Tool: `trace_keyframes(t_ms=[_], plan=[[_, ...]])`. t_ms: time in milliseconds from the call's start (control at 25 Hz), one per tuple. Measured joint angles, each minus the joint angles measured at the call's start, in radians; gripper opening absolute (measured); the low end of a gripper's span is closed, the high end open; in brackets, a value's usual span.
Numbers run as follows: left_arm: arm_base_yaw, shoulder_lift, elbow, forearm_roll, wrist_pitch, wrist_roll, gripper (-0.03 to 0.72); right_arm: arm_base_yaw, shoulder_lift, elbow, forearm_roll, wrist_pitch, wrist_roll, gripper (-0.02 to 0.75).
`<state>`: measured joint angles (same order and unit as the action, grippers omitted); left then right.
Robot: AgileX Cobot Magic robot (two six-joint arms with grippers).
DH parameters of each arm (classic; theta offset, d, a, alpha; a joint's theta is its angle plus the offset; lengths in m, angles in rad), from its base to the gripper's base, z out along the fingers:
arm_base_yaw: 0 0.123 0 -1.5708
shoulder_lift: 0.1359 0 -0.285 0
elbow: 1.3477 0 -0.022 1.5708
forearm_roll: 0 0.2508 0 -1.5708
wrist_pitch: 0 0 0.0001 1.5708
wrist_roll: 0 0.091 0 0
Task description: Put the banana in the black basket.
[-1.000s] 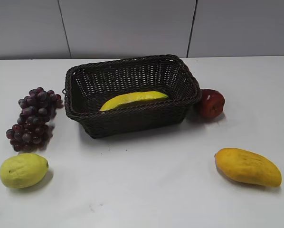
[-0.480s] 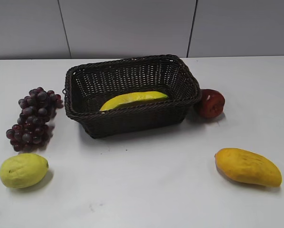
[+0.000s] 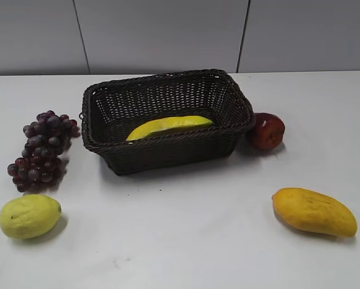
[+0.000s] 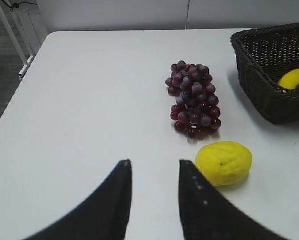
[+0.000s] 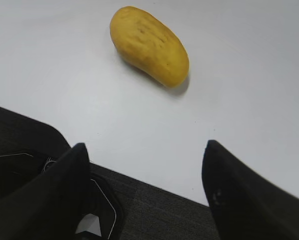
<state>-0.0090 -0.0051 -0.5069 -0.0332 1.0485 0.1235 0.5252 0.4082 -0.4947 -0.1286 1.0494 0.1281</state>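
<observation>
The banana point(image 3: 168, 126) lies inside the black basket point(image 3: 168, 139) in the middle of the white table; a bit of it also shows in the left wrist view point(image 4: 294, 78) inside the basket point(image 4: 262, 75). Neither gripper shows in the exterior view. My left gripper point(image 4: 153, 162) is open and empty, above the table's left front, next to the lemon point(image 4: 223, 163). My right gripper point(image 5: 145, 146) is open and empty, at the table's near edge, with the mango point(image 5: 149, 45) beyond it.
A bunch of purple grapes point(image 3: 43, 149) and the lemon point(image 3: 29, 215) lie left of the basket. A red apple point(image 3: 266, 130) touches the basket's right end. The mango point(image 3: 314, 211) lies at the front right. Dark floor and a robot base point(image 5: 44, 195) are below the table edge.
</observation>
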Motion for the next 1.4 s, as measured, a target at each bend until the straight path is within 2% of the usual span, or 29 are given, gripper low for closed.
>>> trace_keyframes(t_ms=[120,280,640,760,1400], plan=[[0.0,0.0,0.0,0.0,0.0,0.0,0.235,-0.043,-0.001,0.0,0.0,0.0,0.0,0.561],[0.0,0.0,0.0,0.0,0.0,0.0,0.235,-0.152,-0.034,0.0,0.0,-0.001,0.0,0.561],[0.0,0.0,0.0,0.0,0.0,0.0,0.235,-0.435,-0.293,0.0,0.0,0.0,0.0,0.561],[0.0,0.0,0.0,0.0,0.0,0.0,0.235,-0.49,-0.378,0.001,-0.001,0.0,0.0,0.561],[0.0,0.0,0.0,0.0,0.0,0.0,0.235,-0.506,-0.413,0.001,-0.001,0.0,0.0,0.56]])
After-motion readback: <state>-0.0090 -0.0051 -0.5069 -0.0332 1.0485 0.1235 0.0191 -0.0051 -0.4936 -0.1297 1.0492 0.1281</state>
